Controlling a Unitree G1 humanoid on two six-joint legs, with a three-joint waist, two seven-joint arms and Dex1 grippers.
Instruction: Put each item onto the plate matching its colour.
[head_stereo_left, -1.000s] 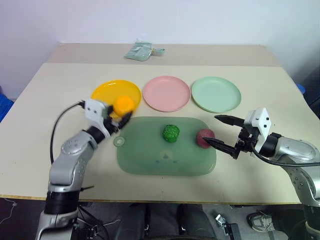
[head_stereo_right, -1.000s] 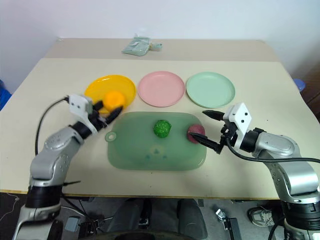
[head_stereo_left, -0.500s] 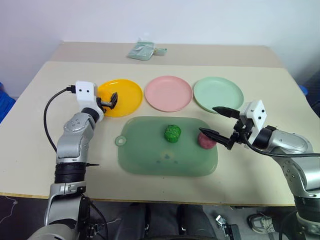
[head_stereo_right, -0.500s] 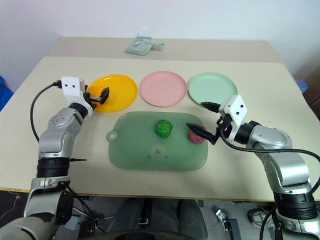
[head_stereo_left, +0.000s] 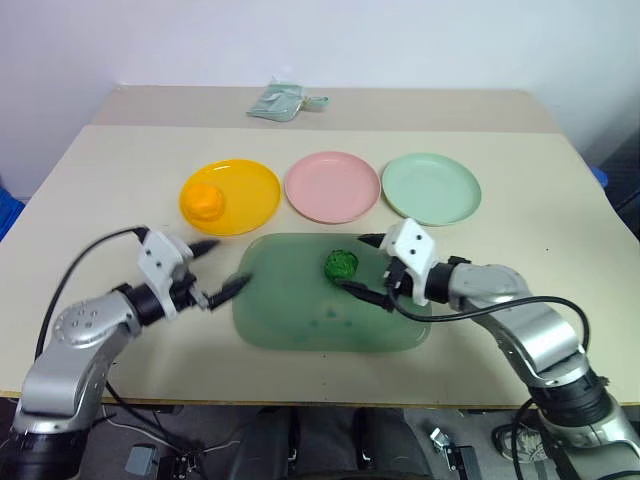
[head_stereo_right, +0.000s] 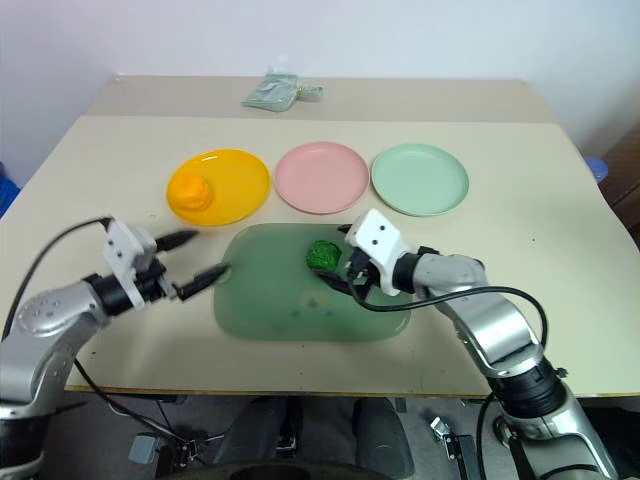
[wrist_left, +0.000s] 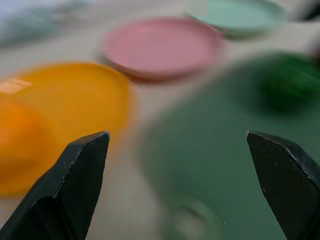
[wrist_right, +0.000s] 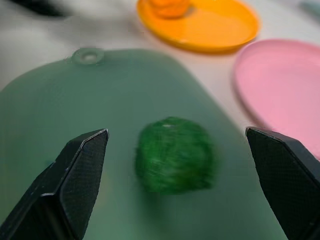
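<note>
Right gripper (head_stereo_left: 365, 266), fingers spread wide and empty, straddles the bumpy green ball (head_stereo_left: 342, 264) resting on the translucent green tray (head_stereo_left: 300, 320). Left gripper (head_stereo_left: 218, 270), likewise spread and empty, hangs just off the tray's tabbed end. The orange ball (head_stereo_left: 205, 201) sits on the yellow plate (head_stereo_left: 255, 190); the pink plate (head_stereo_left: 333, 187) and mint plate (head_stereo_left: 431, 188) are bare. The maroon ball appears hidden behind the right wrist. The green ball looks light, its knobbly skin likely offering good purchase; grasp across its widest part. No legible writing or labels anywhere.
</note>
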